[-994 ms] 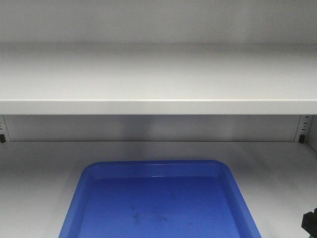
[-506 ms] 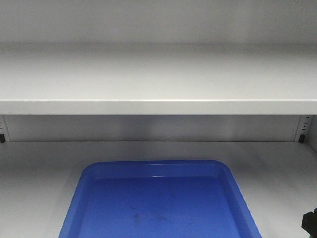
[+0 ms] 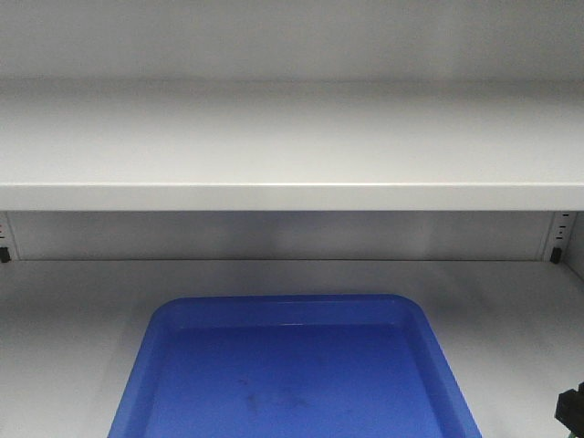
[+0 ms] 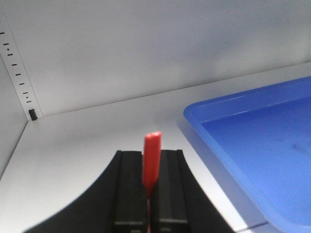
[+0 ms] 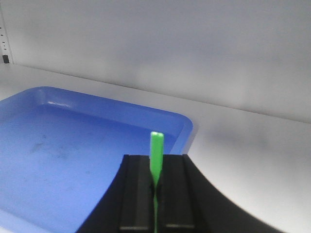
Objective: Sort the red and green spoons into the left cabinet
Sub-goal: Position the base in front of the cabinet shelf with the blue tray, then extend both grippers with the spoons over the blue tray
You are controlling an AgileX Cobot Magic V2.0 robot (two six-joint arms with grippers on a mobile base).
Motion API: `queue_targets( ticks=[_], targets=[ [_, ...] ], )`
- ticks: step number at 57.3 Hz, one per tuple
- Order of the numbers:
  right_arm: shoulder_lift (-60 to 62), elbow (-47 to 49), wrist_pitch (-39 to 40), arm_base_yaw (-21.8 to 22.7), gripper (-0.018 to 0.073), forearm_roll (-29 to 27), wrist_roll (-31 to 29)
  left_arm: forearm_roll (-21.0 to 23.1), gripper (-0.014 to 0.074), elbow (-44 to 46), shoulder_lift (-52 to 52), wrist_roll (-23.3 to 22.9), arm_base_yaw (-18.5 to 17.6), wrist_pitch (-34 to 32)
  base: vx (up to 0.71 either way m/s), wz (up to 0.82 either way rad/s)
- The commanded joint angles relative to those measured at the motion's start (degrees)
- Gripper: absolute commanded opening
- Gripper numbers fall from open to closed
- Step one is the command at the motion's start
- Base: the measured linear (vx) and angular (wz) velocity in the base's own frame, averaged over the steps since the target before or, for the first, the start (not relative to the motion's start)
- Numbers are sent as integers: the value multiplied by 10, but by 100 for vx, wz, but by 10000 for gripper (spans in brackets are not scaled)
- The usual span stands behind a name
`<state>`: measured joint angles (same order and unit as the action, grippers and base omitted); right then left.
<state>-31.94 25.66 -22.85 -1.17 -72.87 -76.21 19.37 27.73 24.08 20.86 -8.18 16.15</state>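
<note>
On the pale grey cabinet shelf (image 3: 511,310), a scuffed blue tray (image 3: 292,365).

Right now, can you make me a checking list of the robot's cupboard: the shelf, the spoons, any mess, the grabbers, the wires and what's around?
Surface: flat pale grey metal cabinet shelf, bearing a large blue rounded-corner plastic tray with faint dark smudges.
Job's things: slim bright red plastic spoon and slim bright green plastic spoon, both held, neither in the tray; bowls hidden.
Clutter: nothing seen.
Grippers: left gripper shut on the red spoon, left of the tray; right gripper shut on the green spoon, near a tray corner.
Cables: nothing seen.
Surroundings: upper shelf, slotted side rail, plain back wall.
</note>
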Motion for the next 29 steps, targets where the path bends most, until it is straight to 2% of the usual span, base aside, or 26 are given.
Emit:
queue_targets(
  ticks=[1,7,13,20,29],
  targets=[
    [-1,16,9,1,-4,-22,1,38,-1,15,5,-26,-3,-51,0,0],
    [-1,17,9,1,-4,-25,-2,101,-1,17,22,-25,-3,-50,0,0],
    [-4,22,8,1,-4,-35,-17,161,-1,31,55,25,-4,-43,0,0],
    [-25,41,-14,1,-4,-51,-51,251,-1,74,105,147,-4,-1,0,0],
    [-73,75,-46,1,-4,-92,-83,447,-1,117,174,356,-4,63,0,0]
  ],
)
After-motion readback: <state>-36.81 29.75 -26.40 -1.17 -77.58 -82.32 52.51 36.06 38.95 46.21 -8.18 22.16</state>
